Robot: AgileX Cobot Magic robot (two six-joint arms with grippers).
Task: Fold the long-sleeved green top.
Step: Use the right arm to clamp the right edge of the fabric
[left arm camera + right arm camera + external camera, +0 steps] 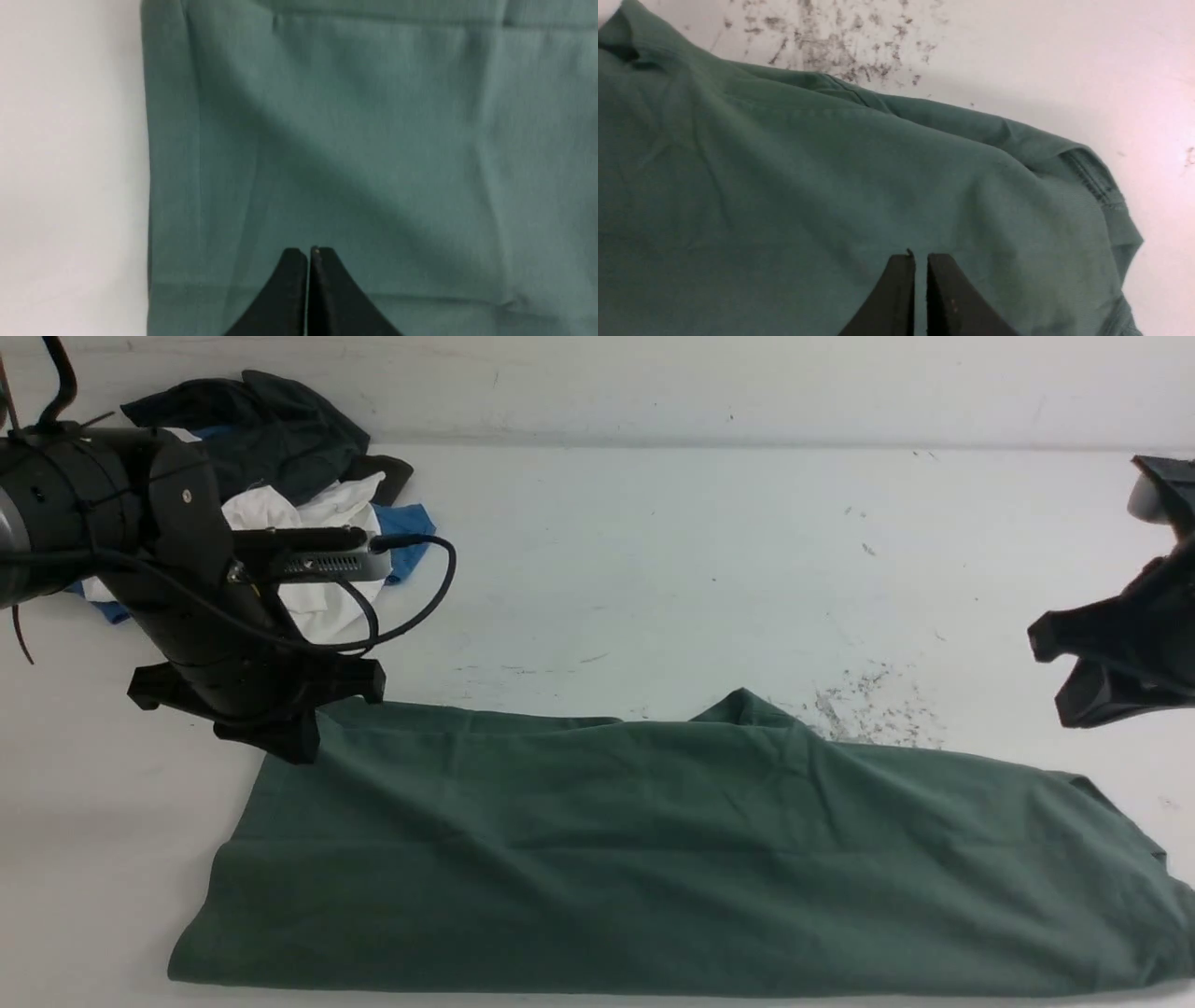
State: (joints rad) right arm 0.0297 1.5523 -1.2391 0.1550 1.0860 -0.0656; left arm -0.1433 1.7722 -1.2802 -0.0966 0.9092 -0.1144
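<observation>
The green long-sleeved top lies flat along the table's front as a wide, folded band with a few wrinkles. Its neck, tag and logo are hidden. My left gripper hangs just over the top's far left corner, apart from the cloth. In the left wrist view the left gripper has its jaws pressed together and empty above the green fabric. My right gripper is raised off the table above the top's right part. In the right wrist view the right gripper shows a narrow slit between its jaws, holding nothing, over the cloth.
A heap of dark, white and blue garments lies at the back left, partly behind my left arm. Dark specks mark the white table behind the top's right half. A wall closes the far side.
</observation>
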